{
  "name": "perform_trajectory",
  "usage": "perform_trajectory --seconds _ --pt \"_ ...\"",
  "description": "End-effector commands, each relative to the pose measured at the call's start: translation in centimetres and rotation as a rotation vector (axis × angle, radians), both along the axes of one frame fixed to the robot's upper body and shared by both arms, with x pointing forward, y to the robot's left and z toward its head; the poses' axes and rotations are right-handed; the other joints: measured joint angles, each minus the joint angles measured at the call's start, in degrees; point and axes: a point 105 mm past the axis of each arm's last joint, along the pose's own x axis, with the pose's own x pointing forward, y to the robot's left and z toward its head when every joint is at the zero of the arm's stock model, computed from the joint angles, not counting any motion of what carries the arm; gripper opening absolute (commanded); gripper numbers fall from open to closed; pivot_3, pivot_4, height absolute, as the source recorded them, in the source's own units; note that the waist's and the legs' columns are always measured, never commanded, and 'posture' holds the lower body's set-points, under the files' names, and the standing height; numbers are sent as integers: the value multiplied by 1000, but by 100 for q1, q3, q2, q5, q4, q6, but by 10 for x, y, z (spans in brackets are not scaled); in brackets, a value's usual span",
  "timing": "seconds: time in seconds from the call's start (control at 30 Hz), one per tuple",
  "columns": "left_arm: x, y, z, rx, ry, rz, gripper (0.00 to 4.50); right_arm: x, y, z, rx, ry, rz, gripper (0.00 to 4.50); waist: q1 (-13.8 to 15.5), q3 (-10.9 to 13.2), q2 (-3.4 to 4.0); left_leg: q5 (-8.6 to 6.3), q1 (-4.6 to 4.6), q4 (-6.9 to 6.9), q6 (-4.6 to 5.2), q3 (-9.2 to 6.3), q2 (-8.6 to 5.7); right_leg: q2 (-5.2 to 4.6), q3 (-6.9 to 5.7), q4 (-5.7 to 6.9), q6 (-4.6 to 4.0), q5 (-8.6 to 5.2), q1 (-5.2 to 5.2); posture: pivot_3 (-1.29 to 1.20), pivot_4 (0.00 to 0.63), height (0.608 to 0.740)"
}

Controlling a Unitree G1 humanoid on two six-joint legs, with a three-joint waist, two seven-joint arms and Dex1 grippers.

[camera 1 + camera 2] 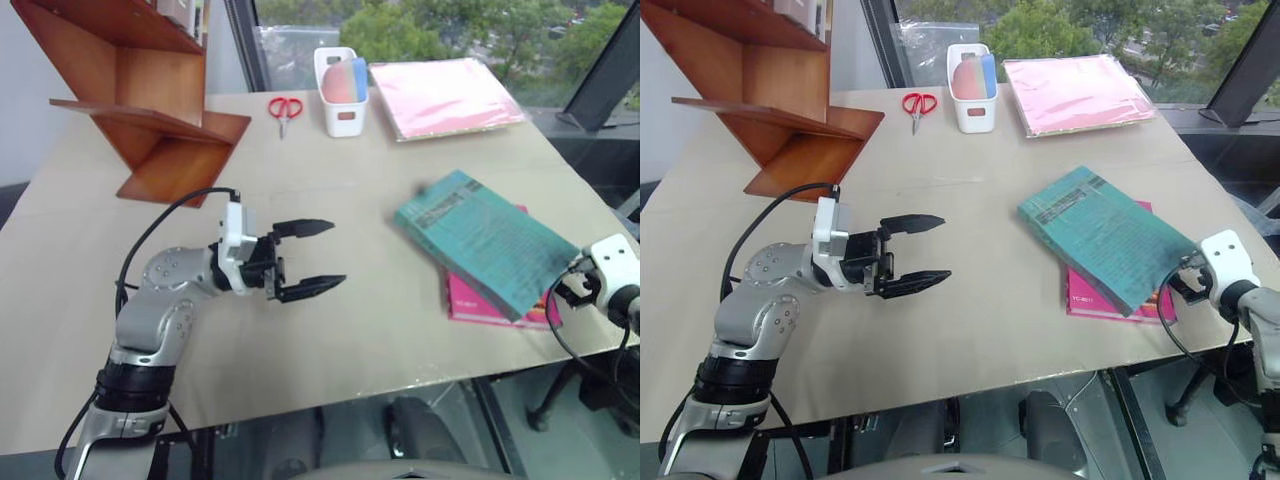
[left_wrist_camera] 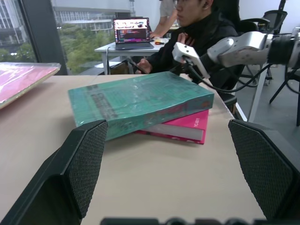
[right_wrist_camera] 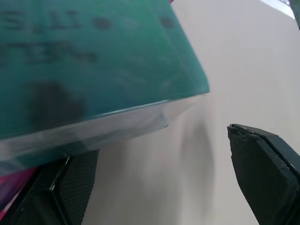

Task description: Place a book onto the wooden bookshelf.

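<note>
The thick teal-green book [image 1: 485, 240] lies flat at the table's right side, resting on a thinner magenta book [image 1: 492, 306]. The reddish wooden bookshelf [image 1: 140, 90] of slanted boards stands at the far left corner. My left gripper [image 1: 315, 258] hovers open over the middle of the table, level and pointing right toward the book, well short of it. My right gripper [image 1: 572, 283] is at the table's right edge beside the book's near corner. In the right wrist view its fingers [image 3: 262, 159] stand apart, with the book's corner [image 3: 117, 70] just ahead of them and nothing gripped.
Red scissors [image 1: 285, 108], a white bin [image 1: 340, 95] and a pale pink folder [image 1: 445, 95] lie along the far edge. Bare tabletop [image 1: 330, 180] lies between the shelf and the books. A seated person [image 2: 197, 33] is beyond the table's right side.
</note>
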Motion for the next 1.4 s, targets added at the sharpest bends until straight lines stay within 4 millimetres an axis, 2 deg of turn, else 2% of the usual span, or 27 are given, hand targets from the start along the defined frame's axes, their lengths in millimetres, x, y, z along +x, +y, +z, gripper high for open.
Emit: perform_trajectory --seconds 0.03,0.2,0.33,0.57,0.67,0.83,1.0,1.2,1.3,1.4 --pt "-5 0 11 -17 -43 -7 4500 13 0 -14 42 2 -41 4374 -11 0 -4 0 2 0 0 1 0 0 2 0 0 0 1 0 150 740" --pt "-5 0 12 -18 -42 0 4500 31 15 -20 116 -27 4 4374 -20 9 -23 0 33 -4 0 7 -1 0 11 -1 -18 -10 27 0 150 740" --pt "-6 1 12 -16 -42 8 4500 37 28 -29 142 -21 46 4374 -49 10 -33 0 66 -30 0 13 -1 3 24 -12 -20 -11 45 0 150 740" --pt "-7 5 11 -11 -37 34 4500 41 68 -43 196 -14 146 4374 -197 3 -49 -1 74 -51 -1 14 11 17 30 -21 -8 -3 44 0 150 740" --pt "-8 6 11 -9 -36 40 4500 44 83 -43 219 -24 172 4374 -264 3 -51 -2 75 -58 -2 13 32 36 31 -31 -13 1 44 0 150 740" --pt "-10 5 12 -14 -38 43 4500 58 123 -37 291 -69 212 4374 -348 4 -50 -2 81 -63 -3 16 59 63 37 -40 -31 11 43 0 150 740" --pt "-10 5 12 -14 -35 49 4500 59 146 -35 321 -77 254 4374 -324 4 -46 -2 81 -78 -3 11 72 81 34 -48 -44 17 38 0 150 740" --pt "-10 8 10 -14 -29 69 4500 59 186 -35 364 -80 325 4374 -307 4 -47 -4 73 -96 -7 19 71 75 36 -83 -43 18 38 0 150 740" --pt "-9 15 7 -6 -23 95 4500 60 190 -31 362 -98 321 4374 -307 4 -46 -4 77 -113 -7 16 72 78 35 -82 -46 17 33 0 150 740" --pt "-7 25 4 8 -11 128 4500 57 179 -24 351 -117 277 4374 -286 4 -46 -3 76 -128 -8 17 72 78 35 -82 -52 14 23 0 150 740"
